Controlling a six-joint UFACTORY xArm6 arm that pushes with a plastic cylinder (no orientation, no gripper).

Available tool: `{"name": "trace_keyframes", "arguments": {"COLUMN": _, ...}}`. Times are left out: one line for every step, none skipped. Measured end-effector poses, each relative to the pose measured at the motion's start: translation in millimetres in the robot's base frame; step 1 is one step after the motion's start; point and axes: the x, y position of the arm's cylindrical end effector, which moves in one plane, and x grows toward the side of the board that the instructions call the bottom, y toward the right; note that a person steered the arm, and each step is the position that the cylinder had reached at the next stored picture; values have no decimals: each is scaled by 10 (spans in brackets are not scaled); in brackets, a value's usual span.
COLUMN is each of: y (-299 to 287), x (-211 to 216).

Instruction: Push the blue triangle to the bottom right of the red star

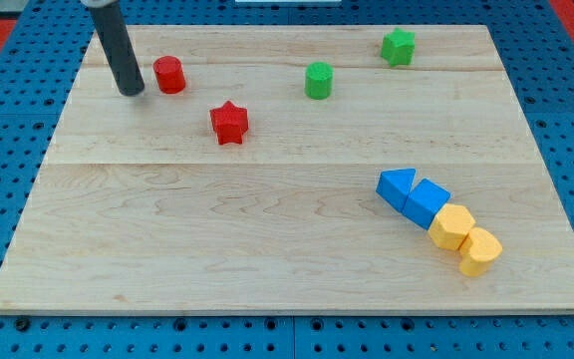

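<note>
My tip (pixel 131 92) rests near the bench's (pixel 267 249) top left corner, just beside the red cylinder (pixel 169 75) and well apart from the blue triangle (pixel 397 186), which lies toward the bench's right edge, below mid-height. This arm carries no hand at all, only the rod, so there is nothing to be apart or together. The red star (pixel 229 122) sits in the upper left part of the bench, and the triangle already lies to its bottom right, though far off; as I judge it, the step is to bring the triangle closer, up and leftward, stopping short of the star. To do that well I should reach the triangle's far side, but there it touches a blue block (pixel 427 202) of unclear shape, which heads a diagonal row with a yellow block (pixel 452 226) and a second yellow block (pixel 480 250) running toward the bottom right corner. Getting the tip between triangle and blue block looks awkward; a push from the triangle's lower edge may peel it free. The green cylinder (pixel 318 80) and green star (pixel 399 46) near the top edge stand clear of the likely path.
</note>
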Motion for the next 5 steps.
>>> {"name": "trace_keyframes", "arguments": {"y": 382, "x": -13}}
{"name": "trace_keyframes", "arguments": {"y": 567, "x": -449}}
{"name": "trace_keyframes", "arguments": {"y": 423, "x": -624}}
{"name": "trace_keyframes", "arguments": {"y": 1034, "x": -426}}
{"name": "trace_keyframes", "arguments": {"y": 1958, "x": -70}}
